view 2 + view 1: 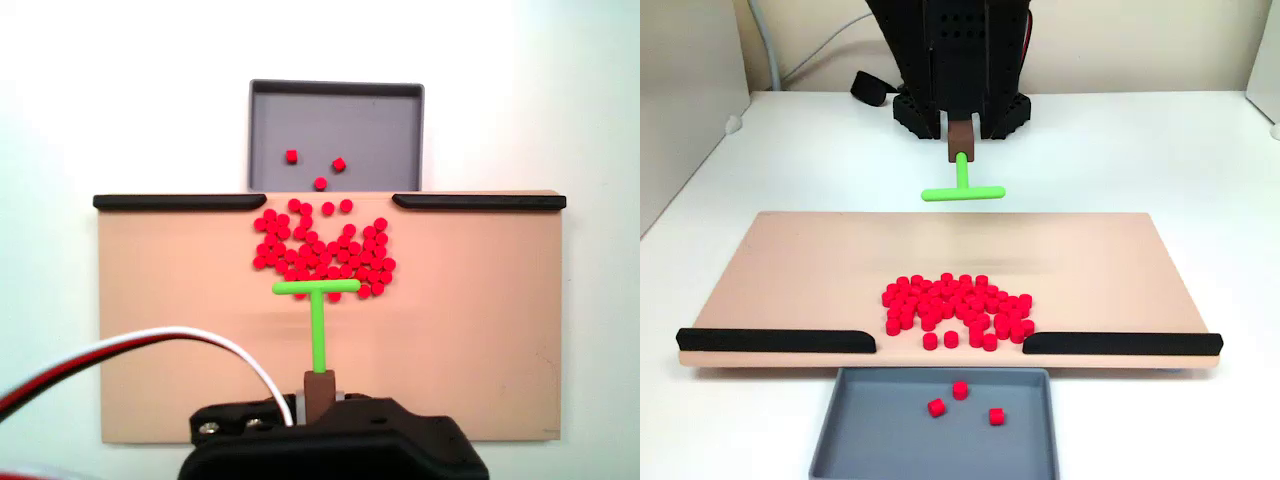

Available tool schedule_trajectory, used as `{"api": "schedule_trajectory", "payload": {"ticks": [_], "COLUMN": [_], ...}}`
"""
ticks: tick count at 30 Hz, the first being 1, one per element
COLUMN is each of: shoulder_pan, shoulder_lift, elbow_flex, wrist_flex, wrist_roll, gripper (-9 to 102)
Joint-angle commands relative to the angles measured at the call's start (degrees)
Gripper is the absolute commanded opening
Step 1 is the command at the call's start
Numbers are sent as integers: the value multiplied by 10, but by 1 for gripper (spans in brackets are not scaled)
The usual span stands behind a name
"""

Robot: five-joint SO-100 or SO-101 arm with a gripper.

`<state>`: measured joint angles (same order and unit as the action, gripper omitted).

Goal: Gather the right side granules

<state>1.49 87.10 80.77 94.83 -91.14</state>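
The red granules [955, 305] lie in a dense pile on the tan board [790, 270], just before the gap between two black rails; in another fixed view the granules [320, 250] sit by the gap too. Three more granules [960, 390] rest in the grey tray [870, 440]. My gripper [960, 135] is shut on the brown block handle of a green T-shaped stick [962, 190]. From behind the arm, the gripper [318, 385] holds the stick [316, 300] with its crossbar at the arm-side edge of the pile.
Black rails [775, 340] [1120, 343] line the board's tray-side edge on either side of the gap. The arm's black base [960, 60] stands behind the board. Red, black and white cables [150, 345] arc over the board's left part in the view from behind the arm.
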Motion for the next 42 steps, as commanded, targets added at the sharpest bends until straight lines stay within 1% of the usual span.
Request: {"api": "schedule_trajectory", "payload": {"ticks": [1, 42], "shoulder_pan": [-19, -11], "shoulder_lift": [10, 12], "elbow_flex": [-3, -8], "wrist_flex": [-6, -8], "wrist_roll": [50, 37], "gripper": [0, 0]}}
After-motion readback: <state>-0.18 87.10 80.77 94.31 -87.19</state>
